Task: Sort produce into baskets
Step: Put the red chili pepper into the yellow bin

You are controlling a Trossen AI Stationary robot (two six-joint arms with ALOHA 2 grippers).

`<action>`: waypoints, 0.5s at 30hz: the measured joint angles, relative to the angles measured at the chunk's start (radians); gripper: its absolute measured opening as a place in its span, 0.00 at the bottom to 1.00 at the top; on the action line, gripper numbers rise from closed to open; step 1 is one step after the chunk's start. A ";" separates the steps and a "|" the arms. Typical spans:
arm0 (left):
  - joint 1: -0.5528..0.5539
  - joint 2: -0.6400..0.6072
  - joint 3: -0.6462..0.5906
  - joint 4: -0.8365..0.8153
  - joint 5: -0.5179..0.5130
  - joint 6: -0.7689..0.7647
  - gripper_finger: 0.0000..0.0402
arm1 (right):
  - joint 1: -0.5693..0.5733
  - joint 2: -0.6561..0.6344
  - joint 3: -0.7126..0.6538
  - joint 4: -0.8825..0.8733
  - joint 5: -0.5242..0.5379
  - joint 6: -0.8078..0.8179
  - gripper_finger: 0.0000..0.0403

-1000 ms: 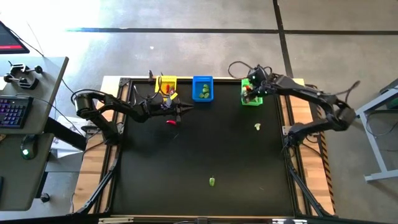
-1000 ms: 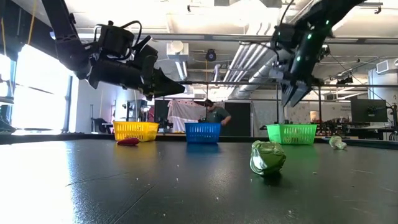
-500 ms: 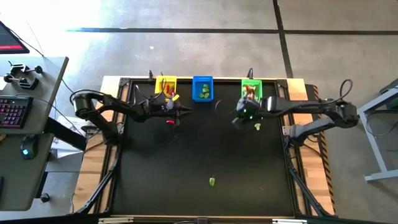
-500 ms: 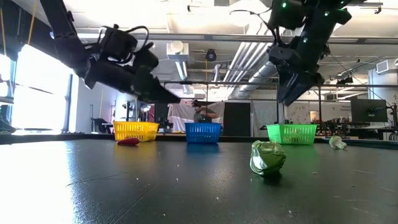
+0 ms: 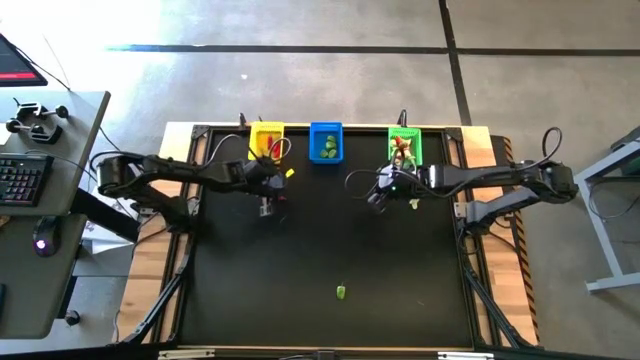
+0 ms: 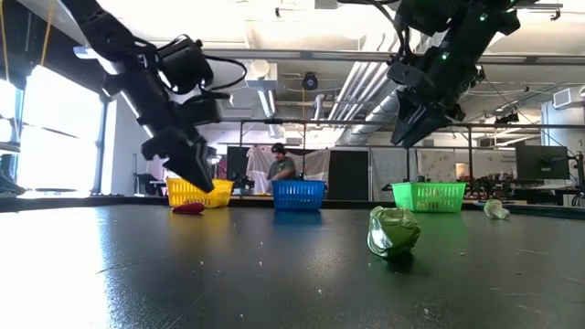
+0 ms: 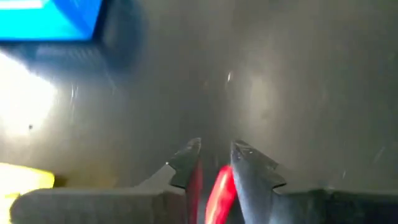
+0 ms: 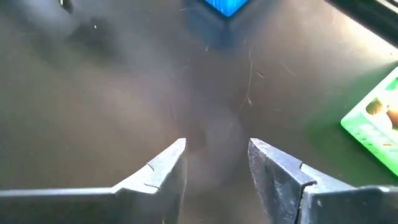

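Three baskets stand in a row at the table's far edge: yellow (image 5: 266,140), blue (image 5: 326,143) and green (image 5: 404,147), each with produce inside. A red chilli (image 6: 187,208) lies on the table in front of the yellow basket. My left gripper (image 7: 214,149) points steeply down just above it, open, and the chilli (image 7: 217,186) shows between its fingers. My right gripper (image 8: 217,146) hangs open and empty, high over the table (image 5: 330,240) between the blue and green baskets.
A pale piece (image 5: 414,204) lies on the table near the green basket, right of my right gripper. A green piece (image 5: 341,292) lies alone toward the near edge. A person (image 6: 279,169) stands in the room beyond the baskets.
My left gripper has tipped from nearly level to steeply downward and come over the red chilli. My right gripper has swung away from the green basket toward the table's left and near side, staying high.
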 joint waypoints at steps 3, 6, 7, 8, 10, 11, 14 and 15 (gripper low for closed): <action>-0.004 0.006 0.000 -0.040 -0.037 0.003 0.24 | 0.000 0.000 0.000 0.006 0.001 -0.022 0.40; -0.003 0.012 0.000 -0.067 -0.044 0.003 0.29 | 0.000 0.000 0.000 0.006 0.001 -0.034 0.40; -0.001 0.013 0.000 -0.074 -0.044 0.004 0.30 | 0.000 0.000 0.000 0.006 0.001 -0.034 0.40; 0.000 0.013 0.000 -0.078 -0.044 0.004 0.31 | 0.000 0.000 0.000 0.006 0.001 -0.034 0.40; 0.000 0.013 0.000 -0.078 -0.044 0.004 0.33 | 0.000 0.000 0.000 0.006 0.004 -0.036 0.40; 0.000 0.013 0.000 -0.081 -0.044 0.004 0.33 | 0.000 0.000 0.000 0.007 0.011 -0.039 0.40; 0.000 0.013 0.000 -0.093 -0.044 0.006 0.33 | 0.000 0.000 0.000 0.010 0.022 -0.046 0.40; -0.001 0.013 0.000 -0.105 -0.044 0.014 0.32 | 0.000 0.000 0.000 0.013 0.023 -0.055 0.40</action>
